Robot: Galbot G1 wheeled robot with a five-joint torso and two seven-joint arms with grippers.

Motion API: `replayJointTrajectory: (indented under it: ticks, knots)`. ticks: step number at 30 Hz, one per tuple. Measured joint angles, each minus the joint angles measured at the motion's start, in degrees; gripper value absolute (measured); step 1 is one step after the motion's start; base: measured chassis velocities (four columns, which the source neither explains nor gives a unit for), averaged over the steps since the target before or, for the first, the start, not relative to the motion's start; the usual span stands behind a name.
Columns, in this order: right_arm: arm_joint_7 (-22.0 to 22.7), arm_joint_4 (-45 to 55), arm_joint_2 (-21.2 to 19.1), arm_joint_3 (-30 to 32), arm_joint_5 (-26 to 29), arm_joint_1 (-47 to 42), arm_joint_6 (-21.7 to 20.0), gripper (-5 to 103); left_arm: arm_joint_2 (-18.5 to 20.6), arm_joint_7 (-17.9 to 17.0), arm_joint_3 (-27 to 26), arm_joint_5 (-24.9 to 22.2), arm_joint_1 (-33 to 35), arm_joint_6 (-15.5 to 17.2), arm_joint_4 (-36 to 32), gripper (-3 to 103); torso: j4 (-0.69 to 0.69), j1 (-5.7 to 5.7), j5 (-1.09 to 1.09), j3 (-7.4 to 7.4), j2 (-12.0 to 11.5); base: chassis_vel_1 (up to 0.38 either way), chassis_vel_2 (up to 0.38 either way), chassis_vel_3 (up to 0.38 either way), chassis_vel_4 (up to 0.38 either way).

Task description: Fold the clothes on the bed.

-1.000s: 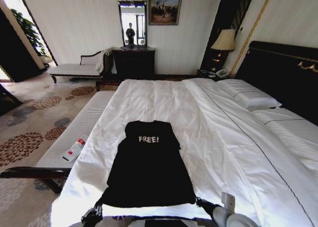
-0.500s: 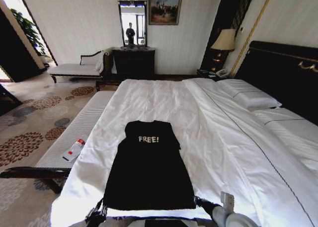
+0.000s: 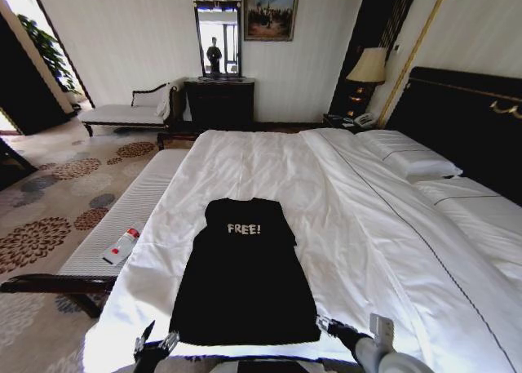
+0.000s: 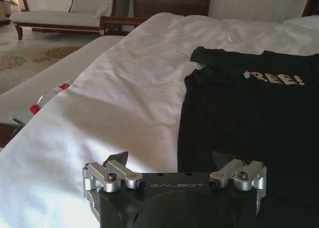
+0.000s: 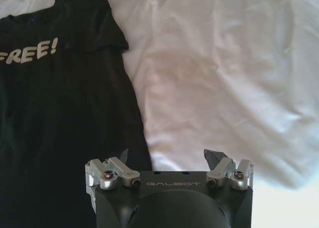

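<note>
The clothes, a black T-shirt (image 3: 245, 275) with white "FREE!" lettering, lie flat on the white bed (image 3: 367, 226), collar away from me, sleeves out at the sides. My left gripper (image 3: 155, 344) is open just off the shirt's near left hem corner. In the left wrist view the left gripper (image 4: 170, 158) straddles the shirt's (image 4: 249, 118) side edge, with nothing held. My right gripper (image 3: 330, 328) is open at the near right hem corner. The right wrist view shows this gripper (image 5: 172, 155) over the shirt's (image 5: 60, 103) edge and the white duvet.
A padded white bench (image 3: 139, 202) runs along the bed's left side with a red-and-white bottle (image 3: 122, 244) on it. Pillows (image 3: 412, 157) and the dark headboard (image 3: 465, 120) are on the right. Patterned carpet, a chaise (image 3: 130, 112) and a dresser lie beyond.
The shirt's near hem has settled slightly closer to me. The left gripper's fingers now show spread beside the hem corner, and the right arm has shifted a little to the right.
</note>
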Motion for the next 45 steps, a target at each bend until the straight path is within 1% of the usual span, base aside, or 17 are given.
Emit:
replayJointTrajectory:
  ticks: [1, 2, 3, 4, 7, 8, 13, 16, 17, 18, 20, 21, 24, 31, 34, 37, 45]
  knots:
    - [-0.5, 0.0, -0.2, 0.1, -1.3, 0.0, 0.9, 85, 0.0, 0.1, -0.2, 0.5, -0.3, -0.1, 0.0, 95, 0.0, 0.0, 0.0, 0.0, 0.0, 0.0, 0.0, 0.0, 0.0]
    - [-1.9, 0.0, -1.0, 0.3, -4.9, 0.2, 3.8, 91, 0.0, 0.3, -0.4, 1.7, -1.3, -0.3, -0.1, 98, 0.0, 0.0, 0.0, 0.0, 0.0, 0.0, 0.0, 0.0, 0.0]
    - [-1.9, 0.0, -1.0, 0.3, -4.9, 0.2, 3.8, 91, 0.0, 0.3, -0.4, 1.7, -1.3, -0.3, -0.1, 98, 0.0, 0.0, 0.0, 0.0, 0.0, 0.0, 0.0, 0.0, 0.0]
    - [-2.7, -0.3, -1.5, 0.3, -6.9, 0.4, 5.5, 96, 0.0, 0.5, -0.4, 2.3, -1.9, -0.3, -0.1, 100, 0.0, 0.0, 0.0, 0.0, 0.0, 0.0, 0.0, 0.0, 0.0]
    - [-4.9, -4.0, -2.6, -0.6, -13.5, 1.8, 12.7, 100, 0.0, 0.9, -0.3, 3.3, -3.7, -0.3, 0.1, 100, 0.0, 0.0, 0.01, 0.0, 0.0, 0.0, 0.0, 0.0, 0.0]
    - [-4.9, -4.0, -2.6, -0.6, -13.5, 1.8, 12.7, 100, 0.0, 0.9, -0.3, 3.3, -3.7, -0.3, 0.1, 100, 0.0, 0.0, 0.01, 0.0, 0.0, 0.0, 0.0, 0.0, 0.0]
    - [-7.1, -6.8, -4.6, -1.6, -16.4, 4.1, 18.5, 100, 0.0, 1.4, -0.2, 3.4, -5.7, -1.0, 0.3, 100, 0.01, 0.0, 0.0, 0.0, 0.0, 0.0, 0.0, 0.0, 0.0]
    - [-9.4, -10.8, -5.3, -3.1, -23.7, 6.5, 24.1, 100, 0.2, 1.3, 0.0, 3.0, -7.7, -1.4, 0.4, 100, 0.03, 0.0, 0.0, 0.0, 0.0, 0.0, 0.0, 0.0, 0.0]
    - [-10.0, -12.2, -5.1, -3.7, -27.0, 6.8, 26.2, 100, 0.4, 1.4, 0.2, 2.9, -8.5, -1.1, 0.5, 100, 0.01, 0.0, 0.02, 0.0, 0.0, 0.0, 0.0, 0.0, 0.0]
    - [-10.0, -12.2, -5.1, -3.7, -27.0, 6.8, 26.2, 100, 0.4, 1.4, 0.2, 2.9, -8.5, -1.1, 0.5, 100, 0.01, 0.0, 0.02, 0.0, 0.0, 0.0, 0.0, 0.0, 0.0]
    - [-10.9, -14.4, -5.2, -4.8, -32.0, 7.6, 29.3, 100, 0.6, 1.9, 0.4, 2.9, -9.5, -0.5, 0.7, 100, -0.06, 0.0, 0.0, 0.0, 0.0, 0.0, 0.0, 0.0, 0.0]
    - [-11.6, -16.6, -6.3, -6.2, -35.9, 9.4, 31.8, 100, 0.7, 2.3, 0.4, 2.7, -9.7, -0.3, 0.7, 100, -0.04, 0.0, 0.0, 0.0, 0.0, 0.0, 0.0, 0.0, 0.0]
    - [-12.1, -18.6, -7.8, -7.7, -38.8, 11.8, 33.8, 100, 0.7, 2.3, 0.5, 2.6, -9.5, -0.2, 0.5, 100, 0.03, -0.01, 0.0, 0.0, 0.0, 0.0, 0.0, 0.0, 0.0]
    - [-13.6, -26.4, -12.8, -15.1, -41.0, 24.1, 36.9, 100, 0.7, 2.5, -0.4, 2.6, -8.4, -0.1, -0.1, 100, 0.01, 0.0, 0.01, 0.0, 0.0, 0.0, 0.0, 0.0, 0.0]
    - [-13.9, -28.5, -13.5, -17.5, -41.2, 27.1, 37.6, 100, 0.7, 2.5, -0.7, 2.7, -8.2, 0.2, -0.1, 100, 0.01, 0.0, -0.01, 0.0, 0.0, 0.0, 0.0, 0.0, 0.0]
    - [-14.3, -32.1, -13.9, -23.0, -41.7, 32.7, 38.4, 100, 0.8, 2.2, -1.0, 2.7, -8.2, 1.2, -0.6, 100, 0.0, 0.0, 0.0, 0.0, 0.0, 0.0, 0.0, 0.0, 0.0]
    - [-14.4, -36.0, -12.9, -30.2, -41.9, 41.1, 38.1, 100, 0.7, 1.7, -1.0, 2.7, -8.2, 2.1, -1.4, 100, 0.01, 0.0, -0.01, 0.0, 0.0, 0.0, 0.0, 0.0, 0.0]
